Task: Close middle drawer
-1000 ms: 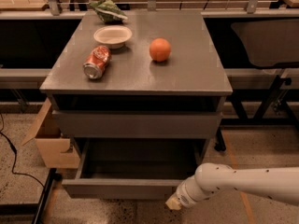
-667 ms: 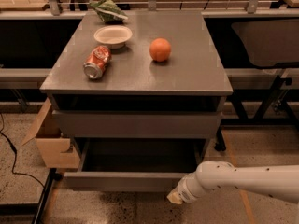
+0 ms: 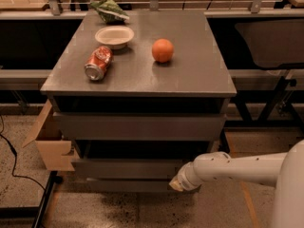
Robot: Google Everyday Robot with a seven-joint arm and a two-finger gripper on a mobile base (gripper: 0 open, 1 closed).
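The middle drawer is a wide dark-grey drawer with a plain flat front. It sticks out a little from the grey cabinet, with a dark gap above its front panel. The taller top drawer front sits flush above it, and a slim grey strip shows below it. My gripper, at the end of the white arm, rests against the lower right part of the middle drawer's front.
On the cabinet top lie a crushed red soda can, a white bowl, an orange and a green bag. A cardboard box stands at the cabinet's left. A black cable runs on the floor. Table frames stand at the right.
The middle drawer has slid well back into the cabinet. My gripper and arm have moved forward with its front panel.
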